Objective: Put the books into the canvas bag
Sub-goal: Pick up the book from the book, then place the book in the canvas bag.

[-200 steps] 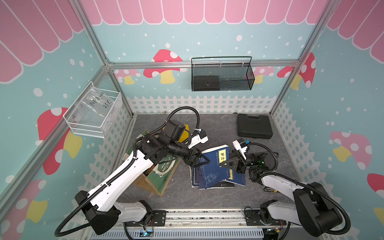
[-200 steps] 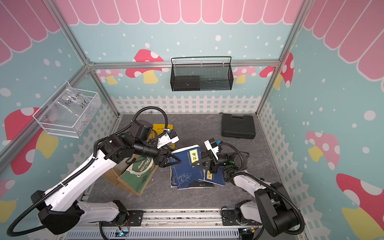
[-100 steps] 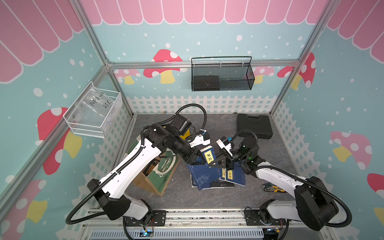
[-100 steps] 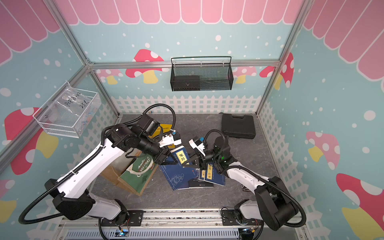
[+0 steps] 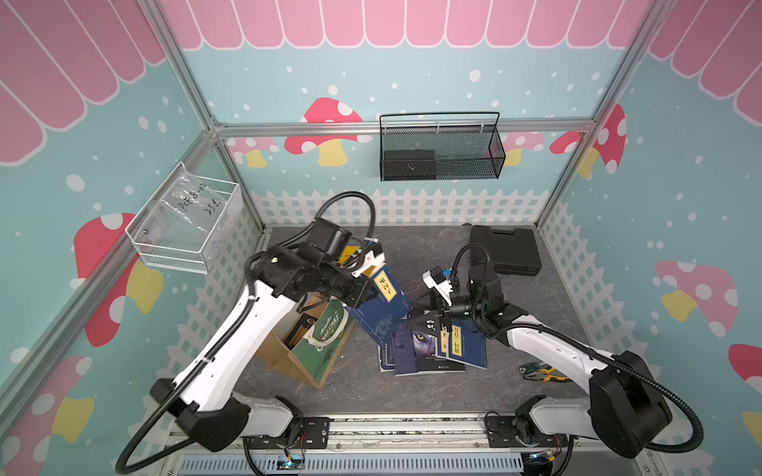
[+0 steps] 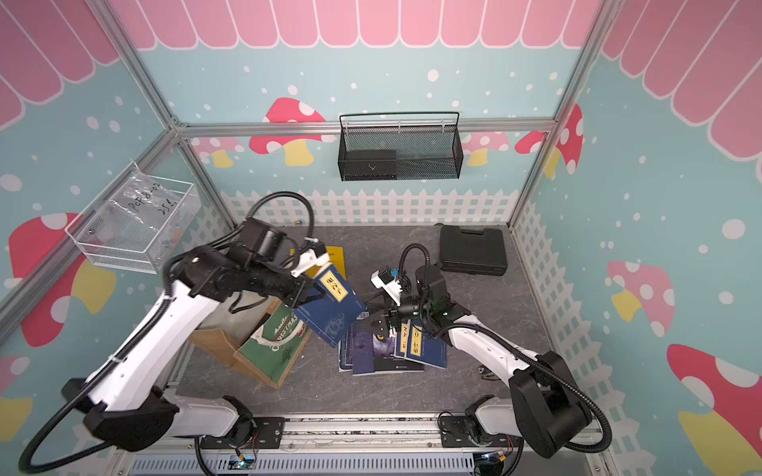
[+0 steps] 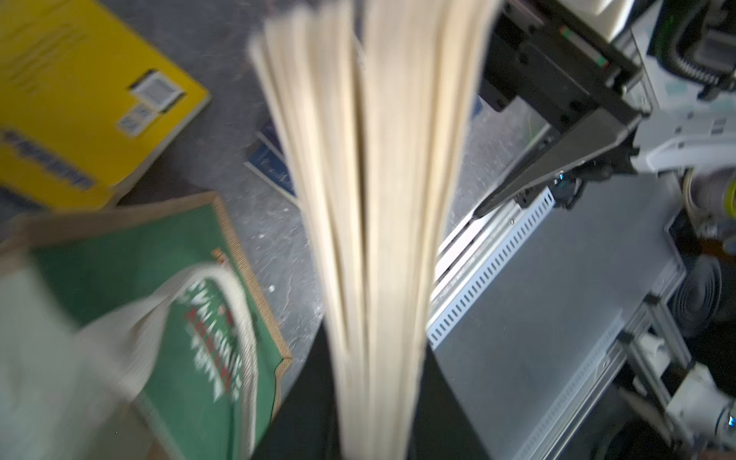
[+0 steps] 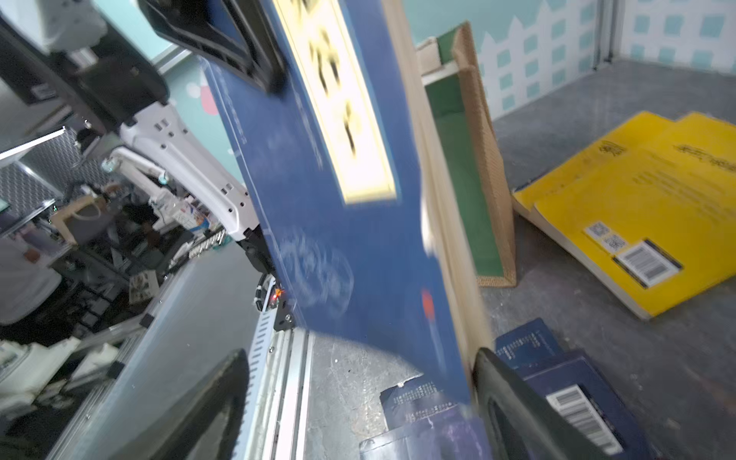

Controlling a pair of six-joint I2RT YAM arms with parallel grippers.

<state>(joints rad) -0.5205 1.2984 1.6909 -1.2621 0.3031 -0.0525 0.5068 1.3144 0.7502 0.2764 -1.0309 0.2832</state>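
Navy book (image 5: 383, 319) clamped in left end effector (image 5: 370, 290) | right end effector (image 5: 421, 312) spread, astride its edge

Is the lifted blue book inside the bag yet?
Out: the left gripper holds the blue book in the air, beside the canvas bag.

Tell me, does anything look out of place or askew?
Yes. Pliers lie loose beside the right arm, a tool among books. The book pile is fanned crookedly, and the left pincer holds a navy book tilted.

Navy book (image 5: 381, 315) aloft (tilted, yellow label) beside canvas bag (image 5: 319, 352)
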